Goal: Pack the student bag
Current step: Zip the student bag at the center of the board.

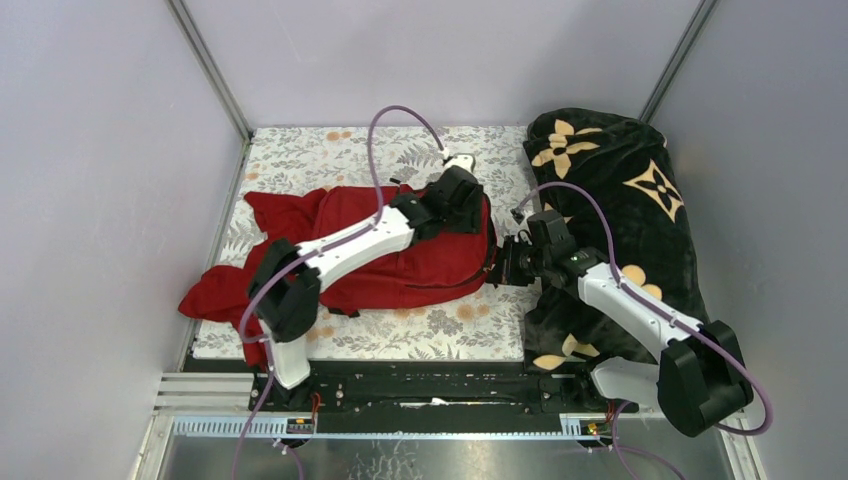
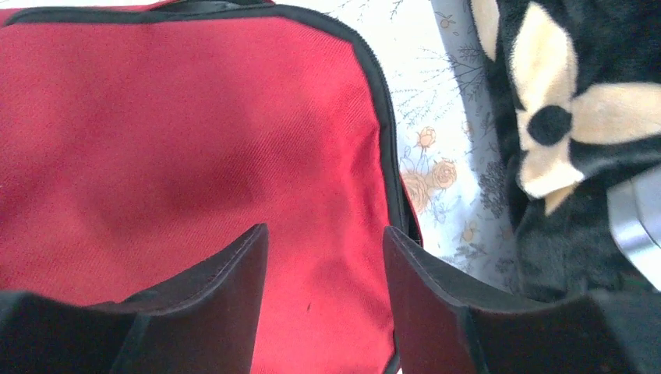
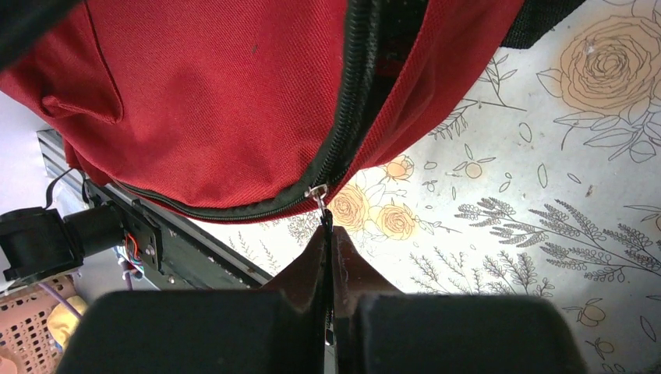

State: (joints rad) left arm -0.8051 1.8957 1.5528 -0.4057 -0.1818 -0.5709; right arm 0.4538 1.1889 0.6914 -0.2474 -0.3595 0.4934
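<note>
The student bag [image 1: 430, 262] is a dark-red backpack lying flat on the floral mat, its black zipper running along the right side. My left gripper [image 1: 466, 190] is open over the bag's far right corner. In the left wrist view its fingertips [image 2: 326, 241] straddle red fabric [image 2: 195, 140] next to the black piping. My right gripper [image 1: 503, 265] is at the bag's right edge. In the right wrist view it [image 3: 328, 227] is shut on the zipper pull [image 3: 318, 195], partway along the zipper line of the bag [image 3: 218, 93].
A thin red cloth [image 1: 215, 292] lies by the bag's left end. A black blanket with tan flowers [image 1: 620, 190] fills the right side and shows in the left wrist view [image 2: 577, 117]. The floral mat [image 1: 330, 160] ends at a black rail [image 1: 430, 385].
</note>
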